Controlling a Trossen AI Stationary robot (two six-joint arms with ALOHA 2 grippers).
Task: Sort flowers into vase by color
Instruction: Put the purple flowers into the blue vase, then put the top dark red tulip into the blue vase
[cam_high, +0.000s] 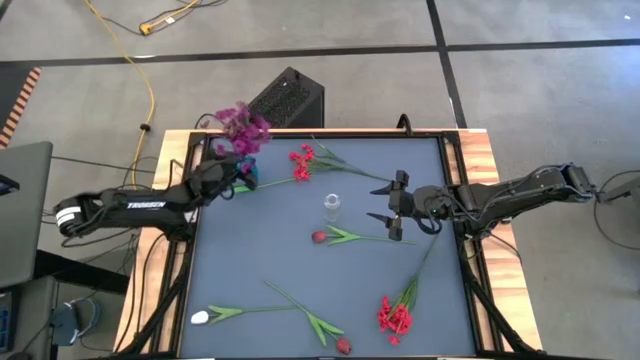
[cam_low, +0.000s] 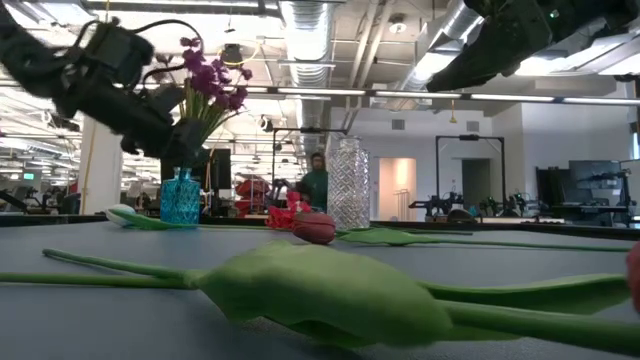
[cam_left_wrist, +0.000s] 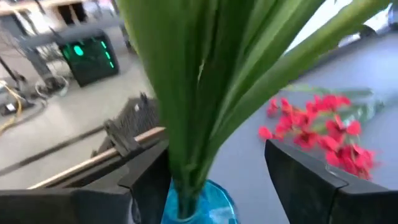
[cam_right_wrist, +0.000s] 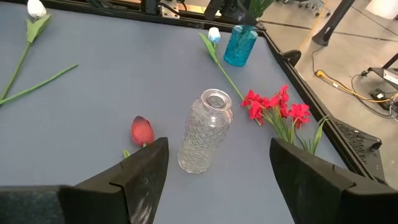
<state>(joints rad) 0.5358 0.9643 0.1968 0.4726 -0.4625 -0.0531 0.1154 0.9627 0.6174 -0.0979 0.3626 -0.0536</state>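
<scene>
Purple flowers (cam_high: 238, 124) with long green leaves stand in the blue vase (cam_low: 181, 197), between the left claw's (cam_high: 240, 172) spread fingers. Beside the blue vase lies a red cluster (cam_high: 302, 163); beyond, the clear vase (cam_high: 331, 207) faces the spread right claw (cam_high: 391, 204)

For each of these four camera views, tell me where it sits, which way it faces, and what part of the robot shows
High view: overhead, straight down on the table; both arms, left gripper, right gripper.
Low view: table height, facing the room; arms overhead, a red tulip lying in front.
Left wrist view: on the left arm, facing the blue vase holding green stems; own fingers.
Right wrist view: on the right arm, facing the clear vase; own fingers.
Shared: both vases appear in the low and right wrist views.
</scene>
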